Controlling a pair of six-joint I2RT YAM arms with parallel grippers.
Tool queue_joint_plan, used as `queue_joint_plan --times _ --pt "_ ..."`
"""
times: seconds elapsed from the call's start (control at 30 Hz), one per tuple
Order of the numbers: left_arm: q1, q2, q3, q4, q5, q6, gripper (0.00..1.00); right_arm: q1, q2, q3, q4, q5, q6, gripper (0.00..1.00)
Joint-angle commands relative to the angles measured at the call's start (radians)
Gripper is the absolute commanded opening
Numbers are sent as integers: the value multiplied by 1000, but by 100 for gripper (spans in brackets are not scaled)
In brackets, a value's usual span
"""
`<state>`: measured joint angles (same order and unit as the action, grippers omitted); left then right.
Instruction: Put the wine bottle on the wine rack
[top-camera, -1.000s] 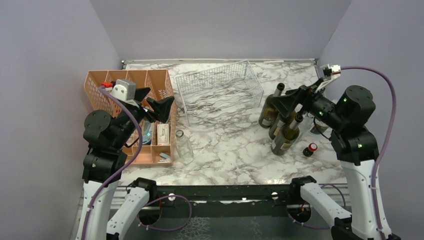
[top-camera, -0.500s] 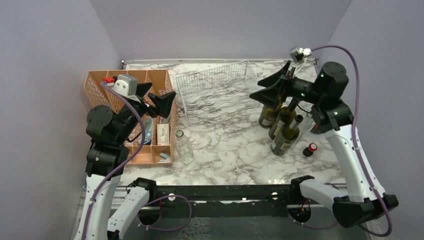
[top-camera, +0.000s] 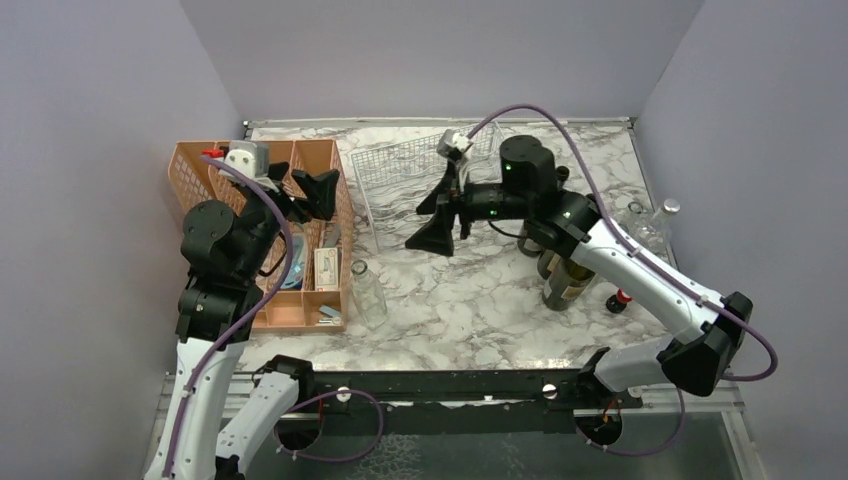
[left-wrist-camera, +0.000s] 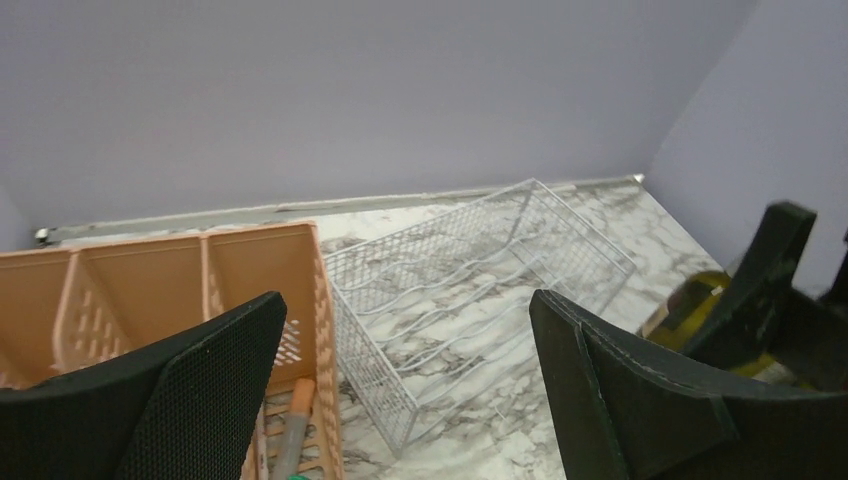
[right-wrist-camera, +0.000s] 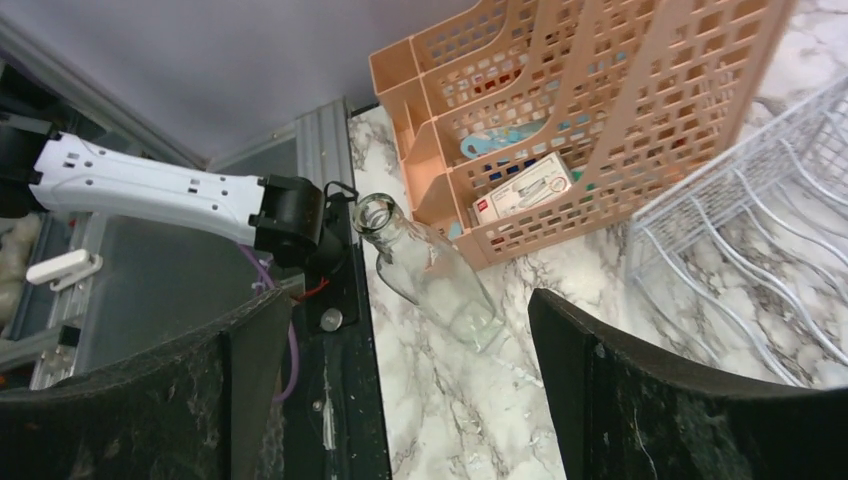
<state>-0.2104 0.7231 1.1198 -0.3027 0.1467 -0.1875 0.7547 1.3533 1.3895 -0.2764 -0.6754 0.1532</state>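
The right tool (top-camera: 433, 222) hangs empty, jaws spread wide, over the marble tabletop (top-camera: 480, 300), just beside the front of the white wire-grid wine rack (top-camera: 440, 170). The dark green glass wine bottles (top-camera: 564, 285) stand upright to its right, beneath its arm. The left tool (top-camera: 300, 192), equally wide, hovers above the orange plastic mesh organiser (top-camera: 200, 165).

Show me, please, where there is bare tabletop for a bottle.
Bare marble lies in front of the wine rack, between the clear bottle and the dark bottles. Crowded: the right side around those bottles; the orange organiser fills the left.
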Motion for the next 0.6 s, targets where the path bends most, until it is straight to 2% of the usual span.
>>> queue_joint_plan --times 0.0,0.2,0.37,0.57 --pt "7 -79 0 31 -275 -40 99 107 46 -3 73 110 -77 90" --pt "7 -132 -28 57 -320 -37 99 246 159 18 106 215 -124 87" --pt "7 -147 -40 30 -356 -50 99 310 239 22 176 329 -148 73" --pt "6 -137 -70 43 -393 -116 99 324 266 -20 269 307 -162 68"
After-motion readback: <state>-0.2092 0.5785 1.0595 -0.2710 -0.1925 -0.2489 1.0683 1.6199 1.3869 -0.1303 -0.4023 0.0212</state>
